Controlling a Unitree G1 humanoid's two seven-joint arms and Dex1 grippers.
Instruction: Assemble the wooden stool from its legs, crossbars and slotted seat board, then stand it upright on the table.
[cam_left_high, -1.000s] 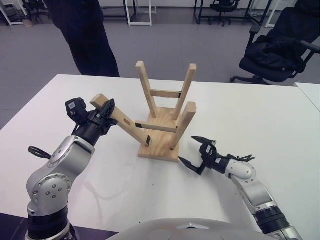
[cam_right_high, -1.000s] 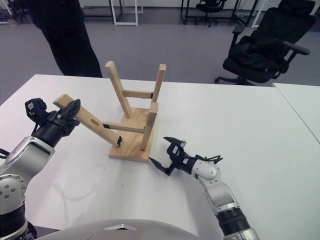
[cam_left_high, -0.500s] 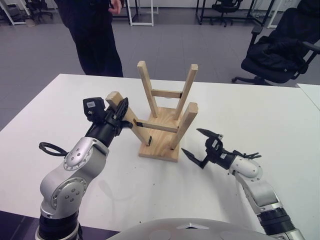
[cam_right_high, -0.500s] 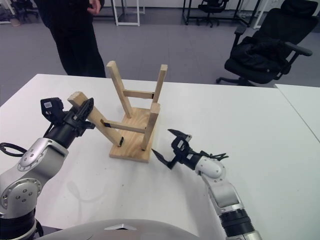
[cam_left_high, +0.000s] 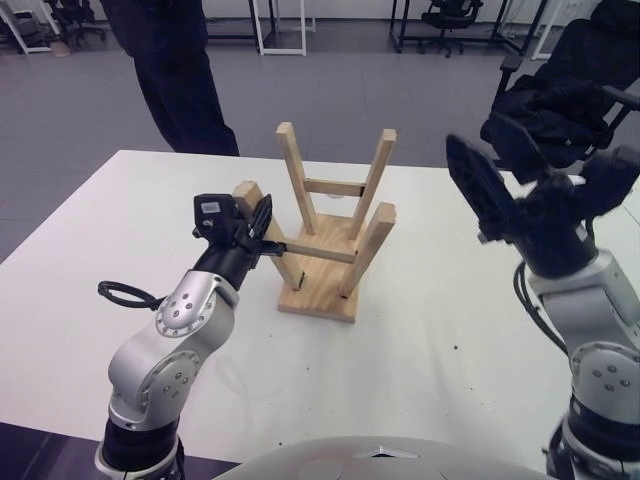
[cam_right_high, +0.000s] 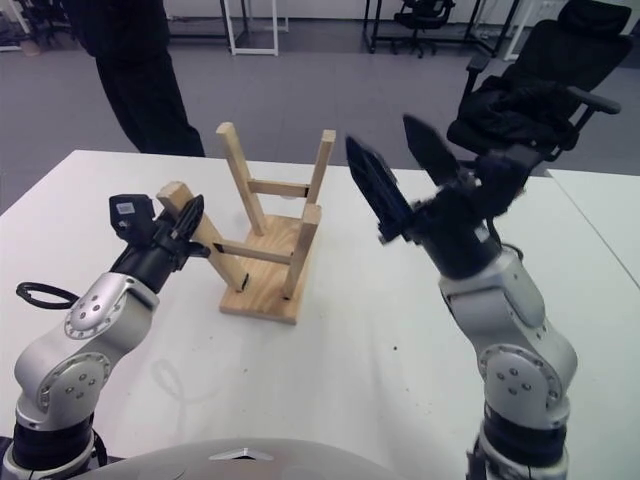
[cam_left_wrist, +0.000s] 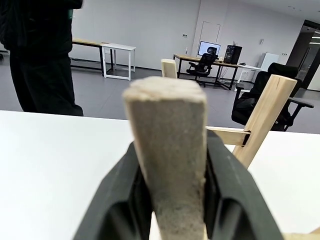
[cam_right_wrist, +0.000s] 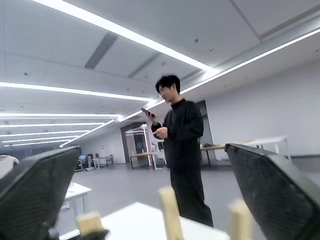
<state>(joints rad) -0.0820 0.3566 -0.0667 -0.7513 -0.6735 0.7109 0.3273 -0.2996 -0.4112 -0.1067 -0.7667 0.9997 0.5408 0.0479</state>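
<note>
**A:** any writing on this thing?

**B:** just a white sticker (cam_left_high: 209, 207) by the left gripper (cam_left_high: 252, 215), too tiny to read.

**A:** parts count?

**B:** one stool (cam_left_high: 330, 250), upside down mid-table (cam_left_high: 450, 330) on its seat board (cam_left_high: 320, 300). Four legs and two crossbars (cam_left_high: 331, 187) that I can see. Left gripper's clamped on the tilted near-left leg (cam_left_high: 262, 236). The right gripper (cam_right_high: 385, 140) hangs high on the right, fingers spread wide.

Silver arms (cam_left_high: 170, 330), blk left tool (cam_left_high: 254, 222), blk cable (cam_left_high: 122, 293)
</note>
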